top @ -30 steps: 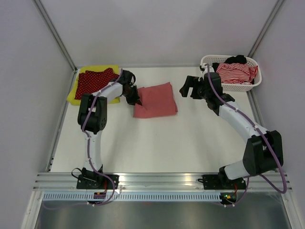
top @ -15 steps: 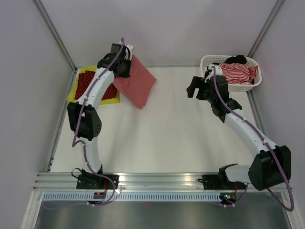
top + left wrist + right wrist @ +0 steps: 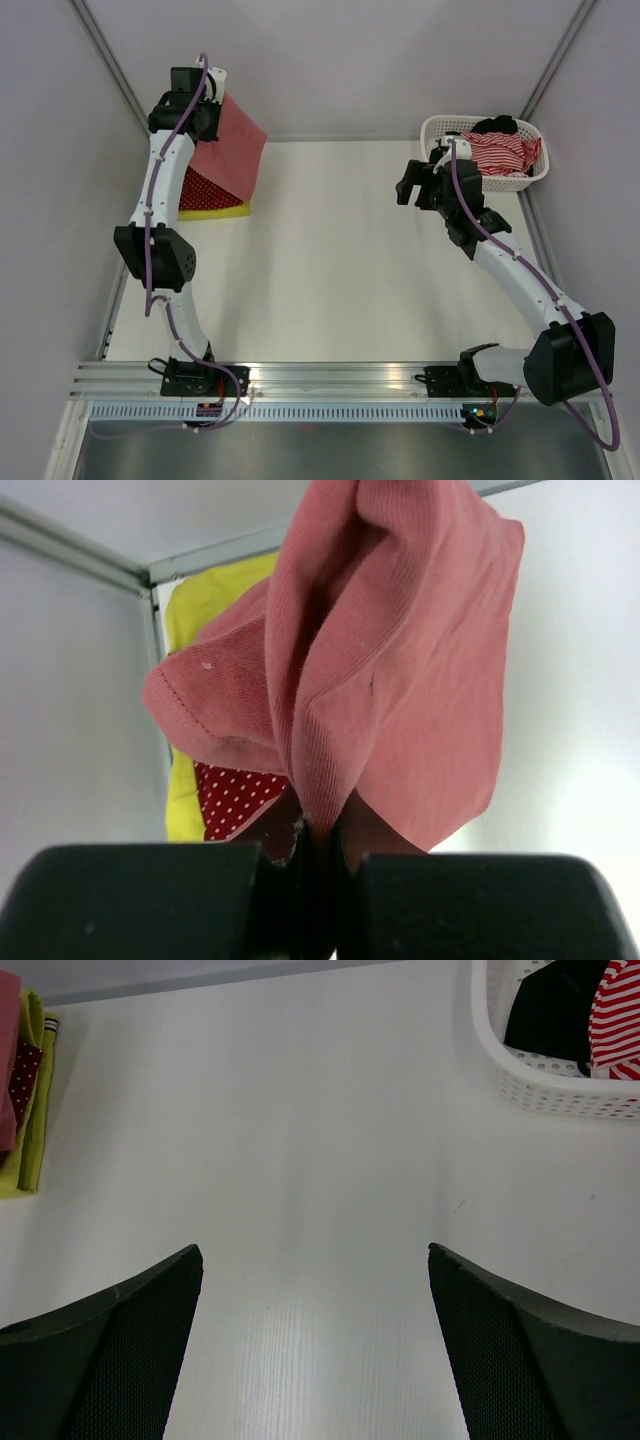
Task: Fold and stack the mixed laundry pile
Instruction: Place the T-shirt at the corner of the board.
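Note:
My left gripper (image 3: 205, 112) (image 3: 320, 830) is shut on the folded salmon-pink polo shirt (image 3: 232, 148) (image 3: 400, 670), which hangs in the air over the far left corner. Under it lie the dark red white-dotted cloth (image 3: 205, 190) (image 3: 235, 798) and the yellow-green garment (image 3: 222, 210) (image 3: 185, 790), stacked flat on the table. The red-white striped piece (image 3: 497, 152) (image 3: 618, 1020) and the black piece (image 3: 495, 126) (image 3: 550, 1005) lie in the basket at far right. My right gripper (image 3: 412, 182) (image 3: 315, 1260) hovers open over bare table left of the basket, holding nothing.
The white perforated basket (image 3: 500, 183) (image 3: 560, 1085) stands at the table's far right corner. Metal frame posts (image 3: 115, 70) and grey walls close in the left and right sides. A metal rail (image 3: 330, 378) runs along the near edge by the arm bases.
The left arm has lifted the pink polo off the table's middle and swung it up and left, over the stack in the far left corner. The right gripper shifted slightly toward the basket, still open.

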`<action>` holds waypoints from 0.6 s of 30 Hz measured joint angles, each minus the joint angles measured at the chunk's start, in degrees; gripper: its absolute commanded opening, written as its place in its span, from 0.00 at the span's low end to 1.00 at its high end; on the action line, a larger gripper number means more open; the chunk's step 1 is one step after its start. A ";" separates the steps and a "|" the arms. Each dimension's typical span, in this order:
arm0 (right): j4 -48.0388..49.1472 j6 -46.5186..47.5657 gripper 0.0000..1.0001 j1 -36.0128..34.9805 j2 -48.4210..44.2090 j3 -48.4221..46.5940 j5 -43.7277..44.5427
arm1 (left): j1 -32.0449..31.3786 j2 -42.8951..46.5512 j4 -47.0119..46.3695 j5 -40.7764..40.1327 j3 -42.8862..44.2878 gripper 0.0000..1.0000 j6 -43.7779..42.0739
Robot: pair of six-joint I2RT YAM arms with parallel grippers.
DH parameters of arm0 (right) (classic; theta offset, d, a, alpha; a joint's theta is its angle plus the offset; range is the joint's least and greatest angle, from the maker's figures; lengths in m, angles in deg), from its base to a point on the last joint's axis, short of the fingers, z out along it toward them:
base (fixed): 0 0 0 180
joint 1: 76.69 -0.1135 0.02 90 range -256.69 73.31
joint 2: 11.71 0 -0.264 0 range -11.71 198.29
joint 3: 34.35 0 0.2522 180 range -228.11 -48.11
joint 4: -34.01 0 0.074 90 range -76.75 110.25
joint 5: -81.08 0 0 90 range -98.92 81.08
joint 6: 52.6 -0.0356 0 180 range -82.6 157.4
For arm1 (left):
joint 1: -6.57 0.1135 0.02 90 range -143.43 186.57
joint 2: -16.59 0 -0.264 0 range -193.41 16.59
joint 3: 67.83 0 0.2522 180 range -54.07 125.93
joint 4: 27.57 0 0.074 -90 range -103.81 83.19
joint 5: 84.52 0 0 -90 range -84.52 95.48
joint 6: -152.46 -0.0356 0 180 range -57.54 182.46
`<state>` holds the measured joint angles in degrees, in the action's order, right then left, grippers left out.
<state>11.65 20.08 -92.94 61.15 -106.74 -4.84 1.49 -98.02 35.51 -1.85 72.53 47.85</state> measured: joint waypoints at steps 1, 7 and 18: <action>-0.02 0.00 0.98 0.00 0.00 0.00 0.15 | 0.83 0.00 0.28 0.02 0.00 0.02 -0.02; -0.04 0.00 0.98 0.00 0.00 0.00 0.83 | 5.22 -1.86 1.60 1.36 0.15 0.02 0.00; -0.33 0.00 0.98 0.00 1.31 0.00 1.05 | 12.22 -13.66 -3.41 -2.69 0.44 0.02 0.04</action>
<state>11.32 20.08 -92.94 62.46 -106.74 -3.79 13.71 -111.68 32.10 -4.54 72.97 47.90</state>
